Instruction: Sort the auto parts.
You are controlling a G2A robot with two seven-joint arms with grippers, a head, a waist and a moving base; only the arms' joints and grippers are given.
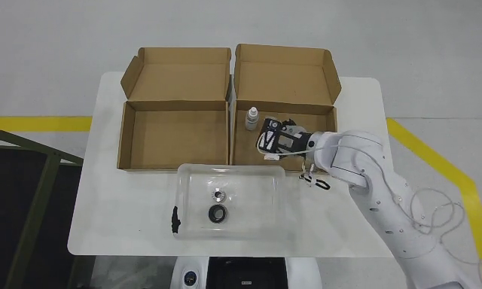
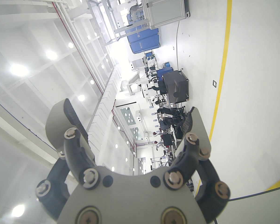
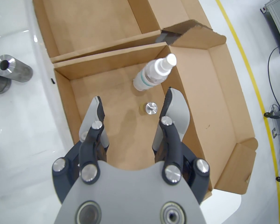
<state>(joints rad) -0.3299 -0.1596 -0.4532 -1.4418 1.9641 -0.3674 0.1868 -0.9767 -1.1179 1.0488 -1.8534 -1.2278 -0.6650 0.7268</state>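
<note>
My right gripper (image 3: 135,104) (image 1: 265,138) hangs open over the floor of the right cardboard box (image 1: 309,155), holding nothing. A small silver metal part (image 3: 151,107) lies on the box floor just beyond the fingertips, close to one finger. A white spray bottle (image 3: 154,73) (image 1: 251,118) stands upright a little farther in. In the clear tray (image 1: 188,180) sit a grey metal cylinder (image 1: 219,194) (image 3: 8,69) and a black ring (image 1: 218,213). My left gripper (image 2: 130,115) is open and empty, pointed away from the table at the room.
The left cardboard box (image 1: 173,135) stands beside the right one, both with lids folded back. A small black piece (image 1: 175,219) sits at the tray's left edge. Bare white table (image 1: 113,206) lies left and right of the tray.
</note>
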